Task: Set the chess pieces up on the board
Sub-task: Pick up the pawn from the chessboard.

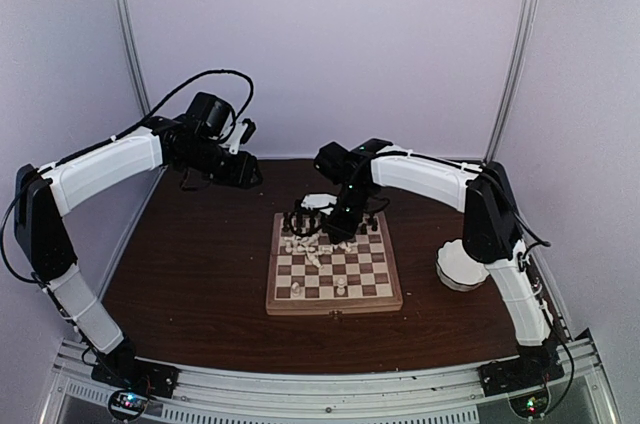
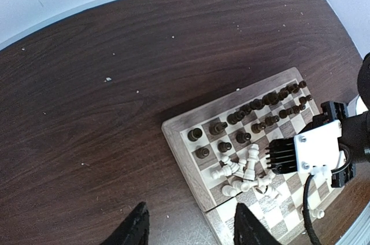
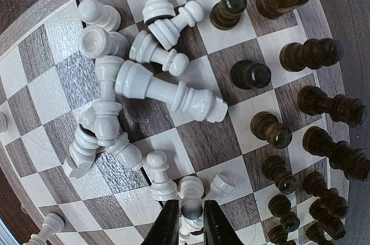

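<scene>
The board lies mid-table. Dark chess pieces stand in its two far rows. Several white pieces lie tumbled in a heap just in front of them, also visible in the left wrist view. My right gripper reaches down over that heap, and its fingers stand part open around a small white piece. My left gripper hangs open and empty, high above the bare table by the board's far left corner.
A white scalloped bowl stands on the table right of the board, by the right arm. Two white pieces stand upright in the board's near row. Pale walls close the table in behind and at both sides.
</scene>
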{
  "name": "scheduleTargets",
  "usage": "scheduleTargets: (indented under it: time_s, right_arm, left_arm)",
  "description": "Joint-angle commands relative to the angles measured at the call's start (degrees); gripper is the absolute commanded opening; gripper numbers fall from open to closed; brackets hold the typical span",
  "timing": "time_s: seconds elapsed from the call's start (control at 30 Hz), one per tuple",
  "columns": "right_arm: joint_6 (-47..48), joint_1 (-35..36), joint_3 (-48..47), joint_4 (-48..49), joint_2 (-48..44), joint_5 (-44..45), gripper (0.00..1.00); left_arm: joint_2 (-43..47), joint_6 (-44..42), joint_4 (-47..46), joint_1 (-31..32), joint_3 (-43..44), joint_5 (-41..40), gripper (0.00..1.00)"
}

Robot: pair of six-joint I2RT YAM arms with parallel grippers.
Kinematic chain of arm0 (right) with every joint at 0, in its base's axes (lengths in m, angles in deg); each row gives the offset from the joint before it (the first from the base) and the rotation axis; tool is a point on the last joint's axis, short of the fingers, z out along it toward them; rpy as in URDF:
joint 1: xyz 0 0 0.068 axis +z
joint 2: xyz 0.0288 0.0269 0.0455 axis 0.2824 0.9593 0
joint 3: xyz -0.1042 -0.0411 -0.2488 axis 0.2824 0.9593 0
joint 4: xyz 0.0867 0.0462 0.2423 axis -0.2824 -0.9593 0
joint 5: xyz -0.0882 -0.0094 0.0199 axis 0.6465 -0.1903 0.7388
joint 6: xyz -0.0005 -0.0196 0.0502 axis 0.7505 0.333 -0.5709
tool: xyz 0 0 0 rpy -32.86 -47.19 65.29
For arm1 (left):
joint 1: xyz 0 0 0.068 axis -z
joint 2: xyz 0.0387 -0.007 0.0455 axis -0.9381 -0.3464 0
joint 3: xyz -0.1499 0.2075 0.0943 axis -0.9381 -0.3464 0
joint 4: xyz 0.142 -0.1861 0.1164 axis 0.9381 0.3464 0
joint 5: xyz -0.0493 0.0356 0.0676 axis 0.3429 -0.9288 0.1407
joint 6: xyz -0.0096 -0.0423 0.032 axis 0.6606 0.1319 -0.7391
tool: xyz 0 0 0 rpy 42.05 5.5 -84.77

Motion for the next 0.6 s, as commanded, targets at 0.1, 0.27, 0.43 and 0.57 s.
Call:
scheduleTargets:
  time_s: [0.1, 0.27, 0.43, 0.57]
  right_arm:
    - [-0.47, -0.13, -1.71, -1.07, 1.53, -0.14, 0.14]
    - [-0.46, -0.13, -2.03, -1.18, 1.63, -0.20, 0.15]
    - [-0.47, -0.13, -2.33, -1.20, 1.90, -0.13, 0.20]
    - [-0.55, -0.15, -2.55, -1.16, 2.07, -0.01, 0.21]
  left_arm:
    - [0.16, 0.42, -2.35, -0.60, -0.19, 0.78, 0.51]
    - [-0.03, 0.46, -2.35, -0.53, -0.19, 0.92, 0.50]
    - [-0.04, 0.45, -2.35, -0.59, -0.19, 1.07, 0.50]
    - [-0.03, 0.46, -2.35, -0.59, -0.19, 1.15, 0.50]
